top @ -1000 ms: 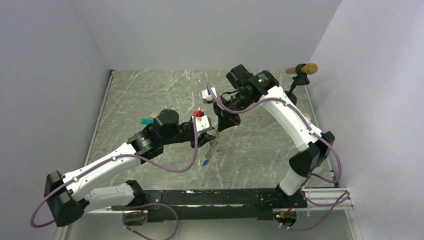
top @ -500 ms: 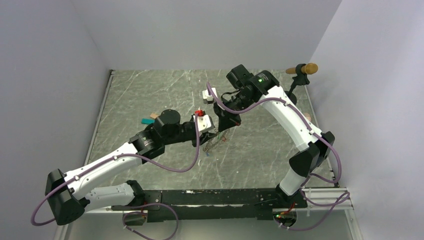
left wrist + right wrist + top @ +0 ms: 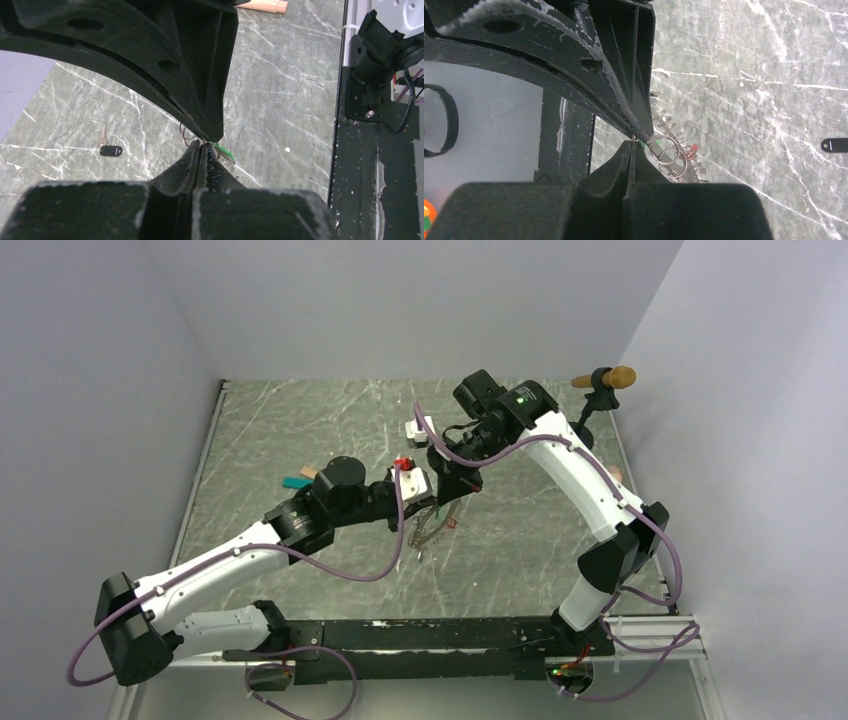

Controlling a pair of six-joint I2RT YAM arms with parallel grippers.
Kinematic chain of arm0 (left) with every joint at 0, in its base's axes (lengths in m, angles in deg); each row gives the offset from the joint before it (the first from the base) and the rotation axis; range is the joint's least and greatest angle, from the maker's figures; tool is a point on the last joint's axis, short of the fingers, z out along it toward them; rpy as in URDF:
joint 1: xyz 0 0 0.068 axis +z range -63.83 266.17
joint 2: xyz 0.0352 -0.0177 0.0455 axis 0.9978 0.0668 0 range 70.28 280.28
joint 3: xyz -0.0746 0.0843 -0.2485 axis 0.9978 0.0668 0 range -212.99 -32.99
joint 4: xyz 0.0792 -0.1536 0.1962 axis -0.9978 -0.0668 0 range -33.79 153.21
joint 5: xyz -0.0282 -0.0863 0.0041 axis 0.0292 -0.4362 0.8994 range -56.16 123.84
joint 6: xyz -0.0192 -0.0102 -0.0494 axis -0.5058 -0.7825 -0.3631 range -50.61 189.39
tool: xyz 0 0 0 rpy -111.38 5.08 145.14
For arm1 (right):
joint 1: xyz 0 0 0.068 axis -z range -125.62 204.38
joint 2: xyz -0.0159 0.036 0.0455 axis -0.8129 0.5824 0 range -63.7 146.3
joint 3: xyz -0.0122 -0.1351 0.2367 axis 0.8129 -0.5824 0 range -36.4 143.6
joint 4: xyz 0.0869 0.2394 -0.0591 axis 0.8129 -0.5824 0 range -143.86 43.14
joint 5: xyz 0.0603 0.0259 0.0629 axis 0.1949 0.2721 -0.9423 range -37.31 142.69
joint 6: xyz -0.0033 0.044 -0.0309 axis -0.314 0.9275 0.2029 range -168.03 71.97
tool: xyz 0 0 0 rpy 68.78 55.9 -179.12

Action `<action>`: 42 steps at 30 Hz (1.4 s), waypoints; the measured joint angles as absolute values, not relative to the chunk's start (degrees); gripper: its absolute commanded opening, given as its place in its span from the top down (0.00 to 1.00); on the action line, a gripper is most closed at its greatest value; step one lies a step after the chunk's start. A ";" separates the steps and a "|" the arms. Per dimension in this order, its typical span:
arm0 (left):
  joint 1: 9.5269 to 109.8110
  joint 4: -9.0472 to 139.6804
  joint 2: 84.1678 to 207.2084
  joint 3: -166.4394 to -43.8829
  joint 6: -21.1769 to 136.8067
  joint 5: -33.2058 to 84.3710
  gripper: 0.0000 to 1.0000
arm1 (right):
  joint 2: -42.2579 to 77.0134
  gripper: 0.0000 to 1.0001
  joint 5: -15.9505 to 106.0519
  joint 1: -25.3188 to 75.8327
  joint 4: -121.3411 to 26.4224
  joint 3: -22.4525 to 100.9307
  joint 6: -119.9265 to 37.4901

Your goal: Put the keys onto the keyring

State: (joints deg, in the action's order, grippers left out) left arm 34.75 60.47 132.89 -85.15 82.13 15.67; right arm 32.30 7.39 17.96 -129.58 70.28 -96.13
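The top camera looked down from above and behind both arms, far enough to take in the whole desk [image 3: 300, 420]. Each wrist camera sat close behind its own jaws, looking along them at the desk just beyond their tips. All three views shared the keyring [image 3: 672, 159] at those tips.

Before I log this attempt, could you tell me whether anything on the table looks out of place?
A loose key with a black tag lies flat on the table, apart from the keyring pinched in the shut right gripper. Being alone there, it looks stray. Nothing seems spilled or damaged.
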 measured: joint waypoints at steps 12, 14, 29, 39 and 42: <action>34.49 65.48 126.88 -78.53 79.70 19.08 1.00 | 32.30 0.60 4.22 18.72 -129.41 70.32 -96.28; 34.66 68.84 124.13 -75.08 77.51 19.69 1.00 | 32.30 0.58 2.19 19.99 -129.56 70.47 -96.57; 36.76 131.55 129.92 -50.18 48.10 21.92 1.00 | 28.83 0.56 -14.66 23.38 -124.86 64.25 -94.90; 36.91 145.56 135.16 -50.49 41.04 22.16 1.00 | 28.28 0.56 -17.72 25.54 -118.54 60.97 -89.55; 37.11 146.63 135.14 -50.53 40.75 22.05 1.00 | 27.04 0.56 -18.66 27.03 -117.58 60.44 -88.96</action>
